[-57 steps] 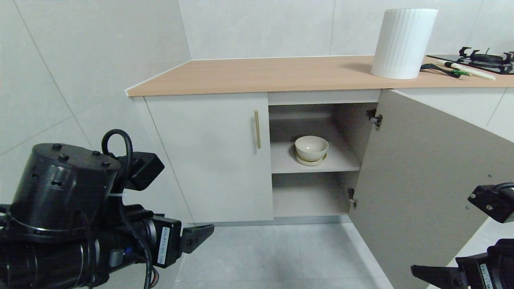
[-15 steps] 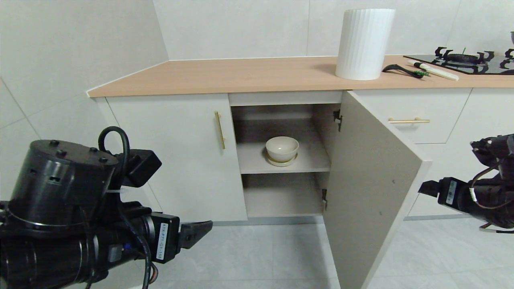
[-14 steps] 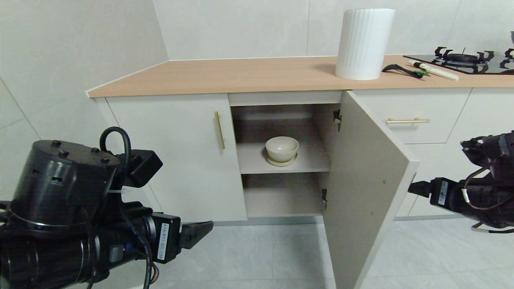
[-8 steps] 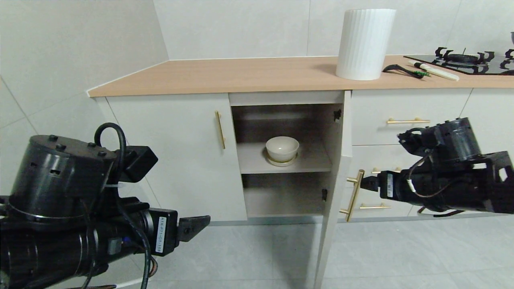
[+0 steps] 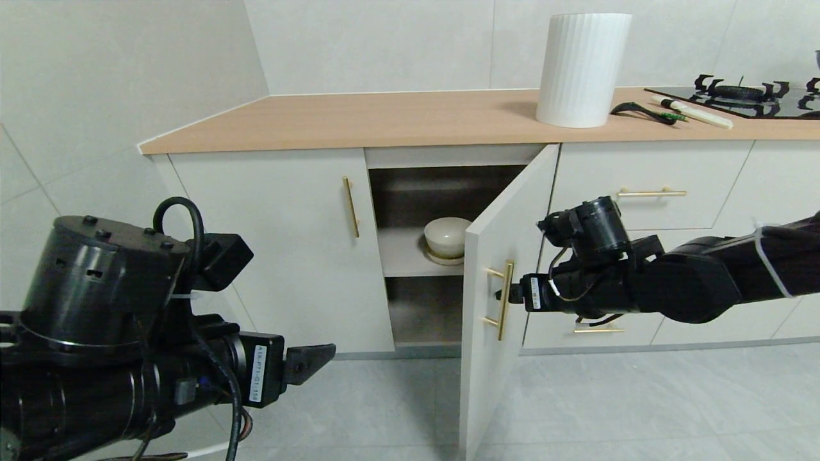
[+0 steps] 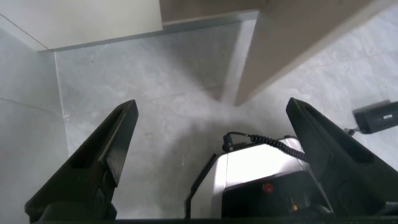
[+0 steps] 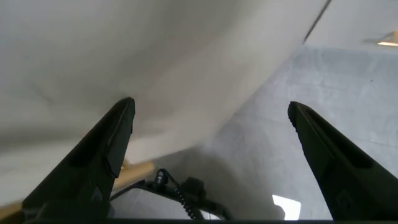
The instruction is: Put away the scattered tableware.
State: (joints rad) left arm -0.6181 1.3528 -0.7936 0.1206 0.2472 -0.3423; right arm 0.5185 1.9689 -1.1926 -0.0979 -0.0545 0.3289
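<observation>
My right gripper (image 5: 505, 296), fingers (image 7: 102, 158) spread, has pushed the cabinet door (image 5: 490, 371) half shut; the bowl (image 5: 446, 235) already sits inside.

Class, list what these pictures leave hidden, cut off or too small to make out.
Bowl, head view: right side hidden by the partly open cabinet door.
Right hand, head view: contact with the door handle unclear, too small.
Utensils on the counter, head view: too small to identify.

head: looking forward and down at cabinet door (image 5: 496, 243) from mid-range | left wrist: facing floor (image 6: 161, 106), sharing door's bottom corner | right wrist: viewing door face close-up
</observation>
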